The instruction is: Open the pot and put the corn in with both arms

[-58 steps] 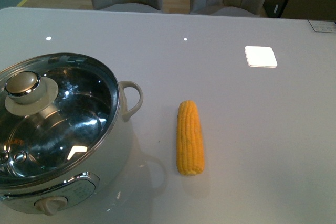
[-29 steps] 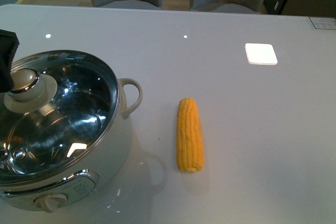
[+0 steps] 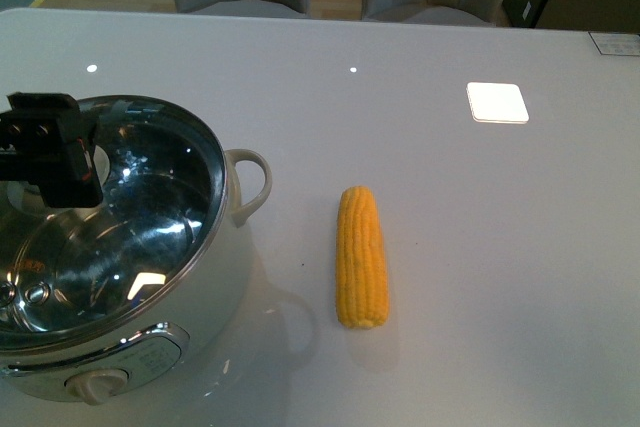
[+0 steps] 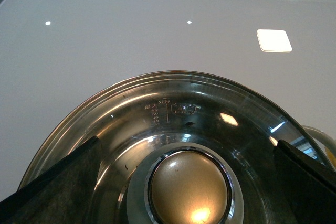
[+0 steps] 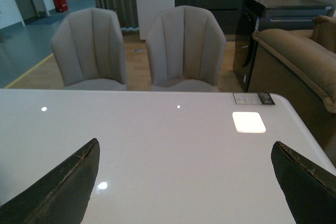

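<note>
The white pot [image 3: 215, 287] stands at the table's front left, covered by a glass lid [image 3: 150, 237] with a round metallic knob [image 4: 189, 190]. My left gripper [image 3: 45, 162] hangs over the lid, open, its fingers [image 4: 58, 182] wide on either side of the knob and not touching it. The knob is hidden behind the gripper in the front view. The yellow corn [image 3: 361, 257] lies on the table to the right of the pot, tapered end away from me. My right gripper [image 5: 186, 182] is open and empty above bare table; it does not show in the front view.
A white side handle [image 3: 252, 187] sticks out of the pot toward the corn. A beige dial [image 3: 97, 385] is on the pot's front. A bright light patch [image 3: 496, 103] lies on the white table [image 3: 480, 247]. Two chairs [image 5: 139, 48] stand behind the far edge.
My left gripper has come in from the left and now sits over the lid's knob, covering it in the front view. Pot and corn have not moved.
</note>
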Controlling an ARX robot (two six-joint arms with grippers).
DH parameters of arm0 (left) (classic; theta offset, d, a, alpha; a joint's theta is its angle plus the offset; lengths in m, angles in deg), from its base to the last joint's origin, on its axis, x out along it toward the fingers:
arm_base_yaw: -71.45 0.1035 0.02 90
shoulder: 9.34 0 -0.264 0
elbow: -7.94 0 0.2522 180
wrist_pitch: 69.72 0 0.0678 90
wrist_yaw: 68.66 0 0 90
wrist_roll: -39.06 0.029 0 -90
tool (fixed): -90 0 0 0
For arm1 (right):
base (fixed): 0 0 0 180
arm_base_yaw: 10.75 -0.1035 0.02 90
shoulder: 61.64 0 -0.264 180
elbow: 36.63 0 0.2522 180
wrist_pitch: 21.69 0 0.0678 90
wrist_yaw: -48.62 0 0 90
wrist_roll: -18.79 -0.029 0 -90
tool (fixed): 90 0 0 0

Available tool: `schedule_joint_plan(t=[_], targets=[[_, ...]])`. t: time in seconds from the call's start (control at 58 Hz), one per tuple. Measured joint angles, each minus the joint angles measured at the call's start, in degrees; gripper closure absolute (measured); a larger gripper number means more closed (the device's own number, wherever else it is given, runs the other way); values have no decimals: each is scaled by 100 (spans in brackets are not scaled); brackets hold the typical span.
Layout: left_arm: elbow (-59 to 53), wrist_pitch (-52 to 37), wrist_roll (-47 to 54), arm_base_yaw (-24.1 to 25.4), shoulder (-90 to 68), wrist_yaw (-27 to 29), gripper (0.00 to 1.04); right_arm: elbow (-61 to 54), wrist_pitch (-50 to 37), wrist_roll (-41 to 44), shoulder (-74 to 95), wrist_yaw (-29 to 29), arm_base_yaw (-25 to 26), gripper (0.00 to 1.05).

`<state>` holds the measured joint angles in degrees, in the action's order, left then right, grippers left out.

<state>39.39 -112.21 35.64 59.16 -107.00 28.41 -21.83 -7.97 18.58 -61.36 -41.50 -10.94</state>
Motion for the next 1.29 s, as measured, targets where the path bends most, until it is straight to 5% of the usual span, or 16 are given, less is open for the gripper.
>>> schedule_joint_plan(t=[0.673,1.07,1.294], targets=[[361,-1453,-90,55,-1757,22,7,0,0,0,0,0,0,9],[358,-1545,-122,72,-1784,83,62,0,0,0,0,-2,0,9],[358,-1377,-111,35,-1644,214,64,0,0,0,0,0,0,9]])
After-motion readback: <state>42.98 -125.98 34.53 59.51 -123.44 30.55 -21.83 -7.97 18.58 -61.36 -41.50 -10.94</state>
